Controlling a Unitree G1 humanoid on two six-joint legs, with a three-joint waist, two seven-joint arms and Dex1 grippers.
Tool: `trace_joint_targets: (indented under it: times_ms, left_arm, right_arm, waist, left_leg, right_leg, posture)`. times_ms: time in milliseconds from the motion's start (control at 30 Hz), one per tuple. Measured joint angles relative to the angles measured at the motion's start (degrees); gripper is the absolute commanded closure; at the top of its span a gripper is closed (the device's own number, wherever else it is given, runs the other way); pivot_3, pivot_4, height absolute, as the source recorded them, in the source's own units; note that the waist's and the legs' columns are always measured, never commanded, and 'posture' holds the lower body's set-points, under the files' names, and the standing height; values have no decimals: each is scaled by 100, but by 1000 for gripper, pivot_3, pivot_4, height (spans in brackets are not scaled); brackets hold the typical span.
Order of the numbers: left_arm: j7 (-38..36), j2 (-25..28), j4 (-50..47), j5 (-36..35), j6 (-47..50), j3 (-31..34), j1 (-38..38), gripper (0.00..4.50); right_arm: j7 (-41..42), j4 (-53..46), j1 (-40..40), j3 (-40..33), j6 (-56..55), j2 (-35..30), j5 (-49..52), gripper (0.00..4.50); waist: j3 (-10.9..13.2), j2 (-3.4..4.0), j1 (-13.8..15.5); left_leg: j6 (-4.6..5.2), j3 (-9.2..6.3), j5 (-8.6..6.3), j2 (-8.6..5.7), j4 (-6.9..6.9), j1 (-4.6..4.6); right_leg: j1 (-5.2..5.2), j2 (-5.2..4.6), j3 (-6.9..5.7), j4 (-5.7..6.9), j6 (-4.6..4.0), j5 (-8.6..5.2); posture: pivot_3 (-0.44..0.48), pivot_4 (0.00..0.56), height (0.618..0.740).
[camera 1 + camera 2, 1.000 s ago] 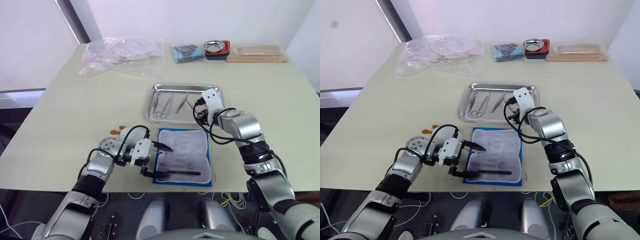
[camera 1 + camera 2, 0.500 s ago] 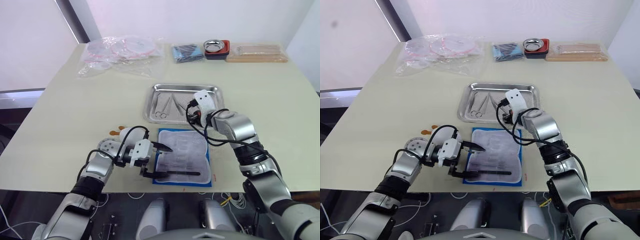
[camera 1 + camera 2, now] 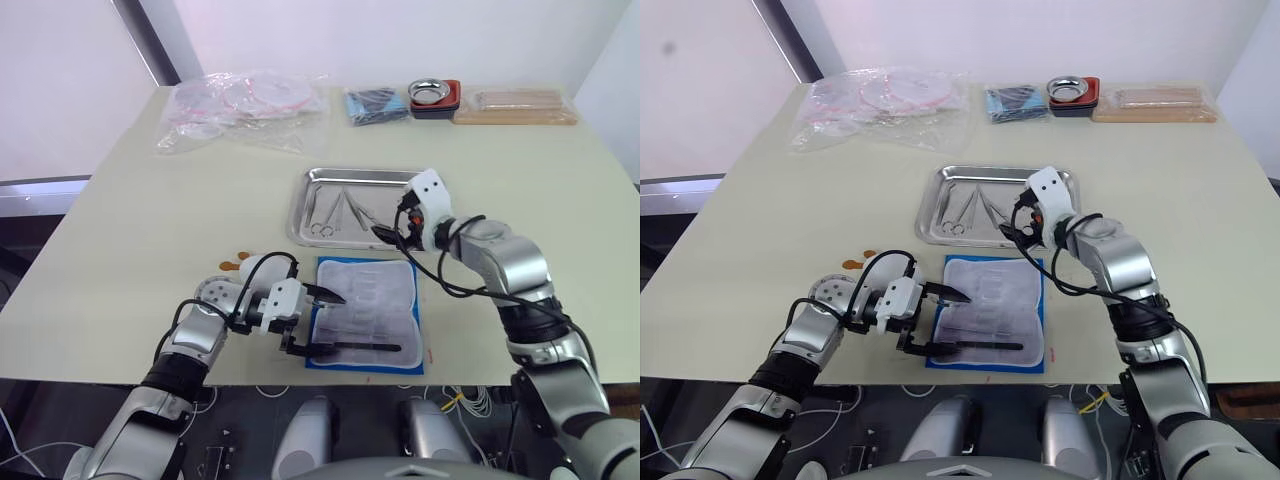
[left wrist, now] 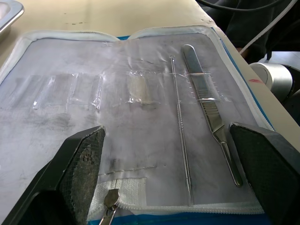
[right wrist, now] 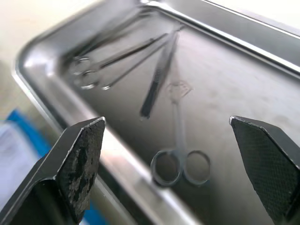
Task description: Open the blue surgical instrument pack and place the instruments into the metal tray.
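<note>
Two tools left in the pack [image 3: 367, 312]: a scalpel handle and a thin probe [image 4: 180, 129], both tucked under the clear slots of the lining. Pack lies open flat, just on the near side of the tray [image 3: 310, 205]. Tray already has several pieces in it: two ring-handled forceps [image 5: 117, 54], a dark-handled straight tool [image 5: 158, 79], and scissors [image 5: 180, 159] lying nearest the pack-side rim.

Right gripper [image 3: 392, 233] hangs over the tray's pack-side edge, fingers spread wide, nothing in them. Left gripper [image 3: 318, 320] is at the pack's left edge, also wide and empty, one finger over the lining, the other down at the pack's near edge.

Risks as I see them:
- Both remaining tools are thin and lie flat on fabric. Pads could close on lining or slot film instead of steel and drag the whole pack away from the tray.
- Slot film may hold the scalpel handle back; a straight-up pull lifts the pack with it. Left should pin the pack.
- Probe could slip sideways out of a pinch and roll off the table edge next to the pack.
- Right arm cable loop hangs near the pack's right corner; could snag.
</note>
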Motion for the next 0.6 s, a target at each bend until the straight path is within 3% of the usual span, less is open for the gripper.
trace_joint_targets:
  times_ms: [333,600]
  left_arm:
    - [7,-34,55,-4,-47,-36,-38,0]
    - [10,-45,134,-12,-78,-46,-69,0]
  right_arm:
    - [1416,-998,1441,-274,-1352,-1115,564,52]
    - [3005,-1437,2568,-1223,-2580,-2042,1491,52]
  waist:
    - [2,-4,40]
    - [3,-5,38]
  left_leg:
    - [0,-1,0,18,1,-2]
    - [0,10,0,25,3,6]
  right_leg:
    - [4,-4,-5,-11,7,-22]
    - [15,-6,0,-17,10,-24]
  posture:
    - [0,150,740]
    - [0,150,740]
